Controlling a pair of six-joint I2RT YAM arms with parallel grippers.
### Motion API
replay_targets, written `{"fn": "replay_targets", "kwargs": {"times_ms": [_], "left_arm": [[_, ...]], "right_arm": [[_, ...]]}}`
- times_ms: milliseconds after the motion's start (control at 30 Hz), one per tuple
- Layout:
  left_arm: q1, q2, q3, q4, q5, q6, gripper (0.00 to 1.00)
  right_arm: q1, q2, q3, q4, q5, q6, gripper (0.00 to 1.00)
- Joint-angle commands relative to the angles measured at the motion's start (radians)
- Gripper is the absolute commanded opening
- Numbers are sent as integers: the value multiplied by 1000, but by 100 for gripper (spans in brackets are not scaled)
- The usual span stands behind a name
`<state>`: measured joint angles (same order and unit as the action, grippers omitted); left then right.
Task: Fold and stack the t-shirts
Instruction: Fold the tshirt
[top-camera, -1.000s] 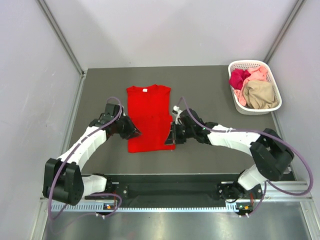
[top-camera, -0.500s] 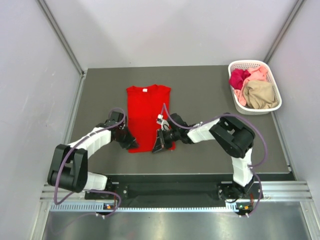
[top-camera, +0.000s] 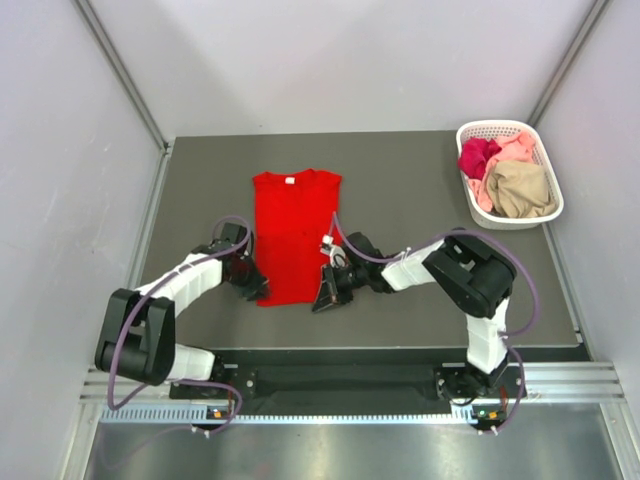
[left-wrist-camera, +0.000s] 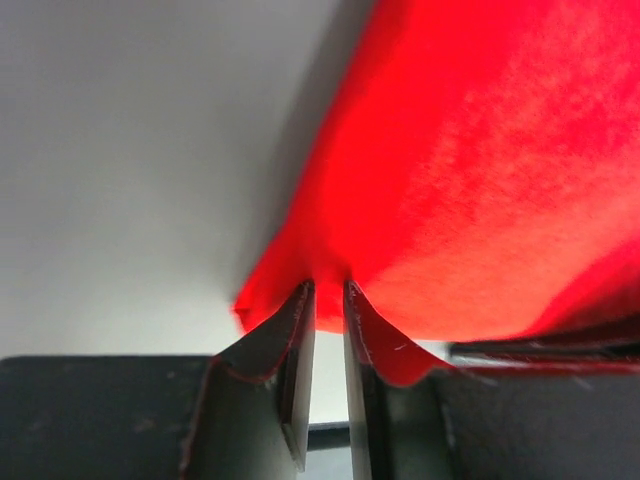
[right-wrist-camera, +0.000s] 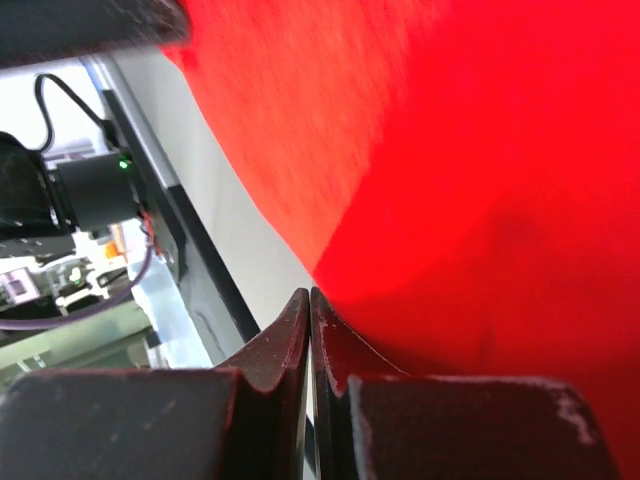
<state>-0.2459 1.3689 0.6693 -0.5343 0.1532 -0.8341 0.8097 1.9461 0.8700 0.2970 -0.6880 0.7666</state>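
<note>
At the near hem of the red t-shirt, the left gripper is at the left corner with nearly closed jaws, while the right gripper, jaws fully together, is clamping the right corner. The shirt is lying flat on the table, collar farthest. Beyond, far right, a magenta t-shirt, a pale pink t-shirt and a tan t-shirt are sitting crumpled in a white basket.

Red t-shirt was seen filling the upper right of the frame, the cloth blurred at close range. Its lower edge was at the left gripper's fingertips, two dark jaws set close together with only a thin slit between them. Grey table was noted at left. A soft shadow was observed along the cloth's edge.
</note>
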Motion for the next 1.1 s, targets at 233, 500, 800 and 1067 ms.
{"fn": "replay_targets", "kwargs": {"times_ms": [233,500,800,1067], "left_arm": [[94,-123,72,-150,-83,110,38],[102,-160,-68,-33,29,49,47],[102,-136,-111,-13,-12,29,43],[103,-97,-117,11,-29,33,31]], "right_arm": [[-30,-258,-109,-217,206,-101,11],[-40,-430,-115,-423,490,-58,44],[-69,-371,-105,-381,509,-44,47],[-76,-282,-109,-305,472,-27,40]]}}
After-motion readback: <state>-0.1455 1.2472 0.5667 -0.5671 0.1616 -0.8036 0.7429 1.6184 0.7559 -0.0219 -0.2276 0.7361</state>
